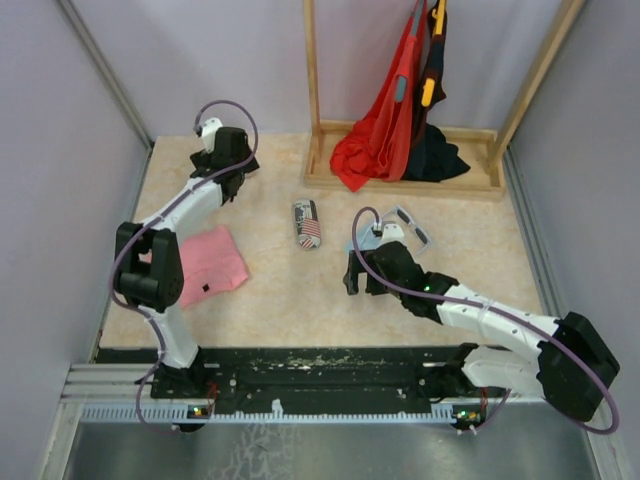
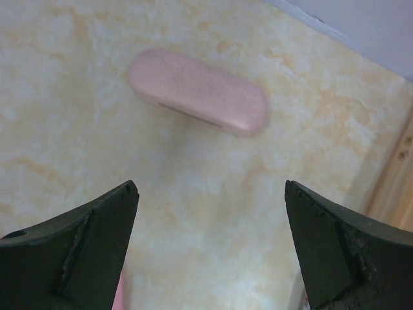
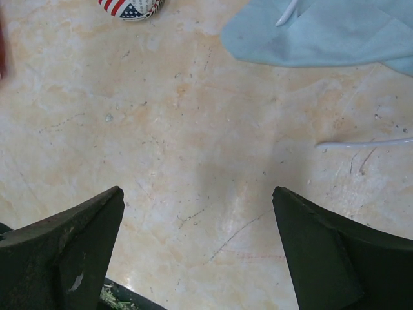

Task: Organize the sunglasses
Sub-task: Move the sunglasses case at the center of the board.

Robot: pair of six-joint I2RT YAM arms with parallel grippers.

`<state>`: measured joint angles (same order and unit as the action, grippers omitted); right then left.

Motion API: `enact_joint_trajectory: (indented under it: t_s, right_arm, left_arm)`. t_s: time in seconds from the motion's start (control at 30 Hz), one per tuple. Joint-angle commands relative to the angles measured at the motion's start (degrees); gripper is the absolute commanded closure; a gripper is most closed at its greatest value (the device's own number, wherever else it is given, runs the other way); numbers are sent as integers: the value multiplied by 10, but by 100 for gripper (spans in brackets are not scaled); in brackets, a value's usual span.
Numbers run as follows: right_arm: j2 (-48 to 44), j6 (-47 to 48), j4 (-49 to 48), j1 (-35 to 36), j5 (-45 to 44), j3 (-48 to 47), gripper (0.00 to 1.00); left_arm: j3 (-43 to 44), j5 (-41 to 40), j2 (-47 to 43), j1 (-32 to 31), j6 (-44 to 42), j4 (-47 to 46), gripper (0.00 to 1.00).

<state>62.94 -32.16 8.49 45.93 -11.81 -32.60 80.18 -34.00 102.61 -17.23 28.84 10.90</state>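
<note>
Two robot arms reach over a beige marbled worktop (image 1: pixel 280 300). Left gripper (image 2: pixel 210 239) hovers near the far left corner, jaws spread wide and empty, above a closed oblong pink glasses case (image 2: pixel 199 100). Right gripper (image 3: pixel 197 252) hangs near the middle, jaws equally wide, holding nothing. Chunky white-framed sunglasses with dark lenses (image 1: pixel 408 228) lie just beyond it, toward the far right, seemingly on a pale blue cloth (image 3: pixel 316 32); a thin white line beside the cloth may be one temple arm. A flag-printed case (image 1: pixel 307 223) lies near the centre. The sunglasses look light, rigid and smooth. Their lenses would scratch easily, so gripping the thick frame at the bridge seems safest.
</note>
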Motion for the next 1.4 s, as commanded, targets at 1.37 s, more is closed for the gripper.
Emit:
enact_joint_trajectory:
  t_s: [1.37]
  right_arm:
    - [57, 25, -95, -1, 88, 26, 3]
  left_arm:
    - [512, 200, 443, 128, -118, 59, 9]
